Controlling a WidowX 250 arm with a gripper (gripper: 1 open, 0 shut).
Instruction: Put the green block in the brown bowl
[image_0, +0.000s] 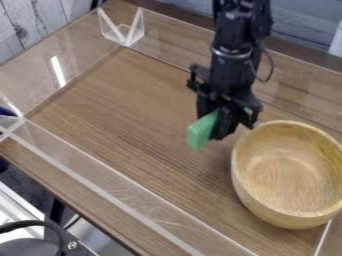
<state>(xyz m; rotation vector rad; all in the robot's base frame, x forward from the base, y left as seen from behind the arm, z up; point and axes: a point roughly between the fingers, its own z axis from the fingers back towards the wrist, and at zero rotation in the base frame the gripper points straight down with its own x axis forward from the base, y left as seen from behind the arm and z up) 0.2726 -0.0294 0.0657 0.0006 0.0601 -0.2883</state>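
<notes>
With the gripper (214, 120) clamped on the green block (202, 131), the block must clear the thick rim of the brown bowl (289, 172), which sits at four o'clock, before release.

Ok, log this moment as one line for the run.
end effector: shut on block | block: lifted, left of bowl | bowl: empty | step: placing not yet done

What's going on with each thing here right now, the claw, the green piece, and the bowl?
Gripper: pointing down, shut on the block.
Green block: held tilted, off the table, left of the bowl.
Brown bowl: upright on the table, empty.
</notes>
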